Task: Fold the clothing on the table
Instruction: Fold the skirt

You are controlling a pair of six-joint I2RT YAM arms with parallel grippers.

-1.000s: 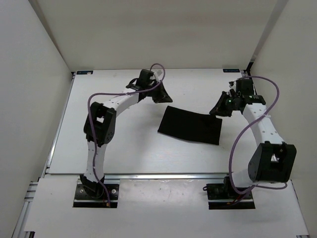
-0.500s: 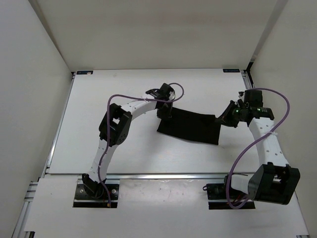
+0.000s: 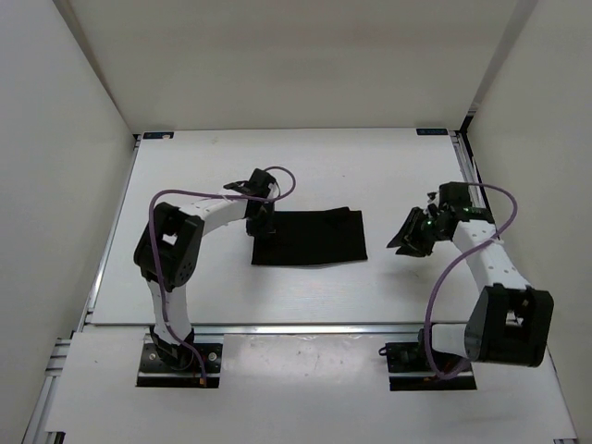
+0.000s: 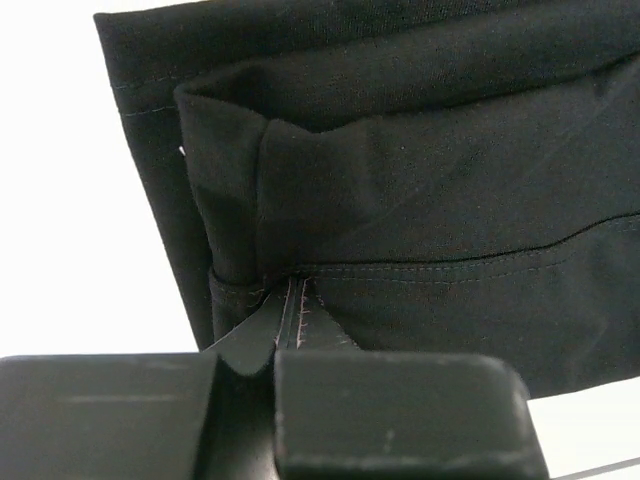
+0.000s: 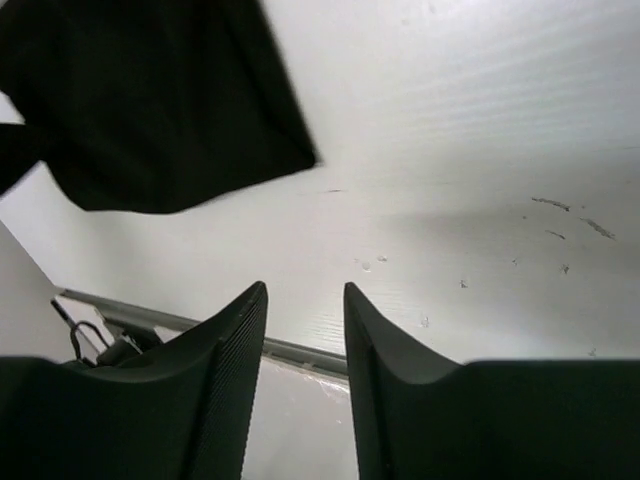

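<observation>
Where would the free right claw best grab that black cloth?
Take the cloth by its right edge, near a corner, coming in from the right. It lies flat, that edge faces the open right gripper, and the left gripper already pinches the left end.

white walls point(image 3: 74, 111) on left, back and right. scuffed white front panel point(image 3: 305, 379) along the near edge, aluminium frame bars point(image 3: 48, 393) at bottom-left.

Blurred clothing point(image 5: 150, 100), partly beyond the right wrist view's top-left edge.
</observation>
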